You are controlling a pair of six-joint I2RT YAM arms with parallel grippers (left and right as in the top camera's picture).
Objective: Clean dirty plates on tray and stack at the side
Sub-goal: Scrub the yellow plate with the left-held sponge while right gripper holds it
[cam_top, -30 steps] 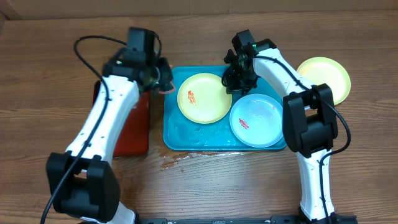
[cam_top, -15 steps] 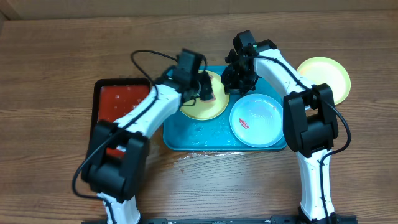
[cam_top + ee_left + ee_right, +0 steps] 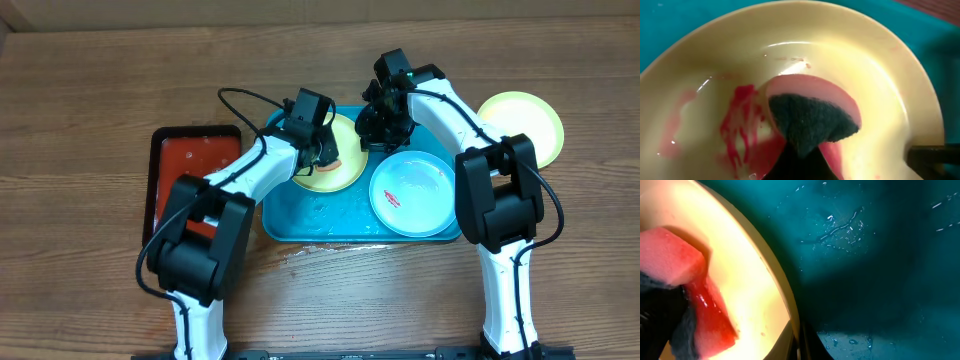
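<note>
Wood-grain desk [image 3: 80, 100] carries everything here, and the turquoise tray [image 3: 300, 215] sits at its middle, wet in patches. A smaller red tray with a black rim [image 3: 185, 165] lies just beside it on the left.

Of the three plates, one yellow-green plate [image 3: 520, 120] rests on the bare desk to the right of the tray. No smear shows on it from overhead, so I judge it cleaned and set down as the start of the stack. A second yellow-green plate [image 3: 350, 168] lies in the tray's upper left part and is being scrubbed. The pale blue plate [image 3: 412, 195] sits in the tray's right part with a red smear [image 3: 393, 198] on its white centre, untouched as far as I can see.

The left claw [image 3: 322, 152] is closed around a pink sponge [image 3: 812, 117] with a dark scouring face, pressed onto that plate among the red streaks [image 3: 742, 120]. The right claw [image 3: 378, 128] hangs at the plate's right rim; I cannot tell whether it pinches the rim or stands apart.

Roughly a third seems done: this plate needs finishing, then the blue one, then both go onto the stack.
</note>
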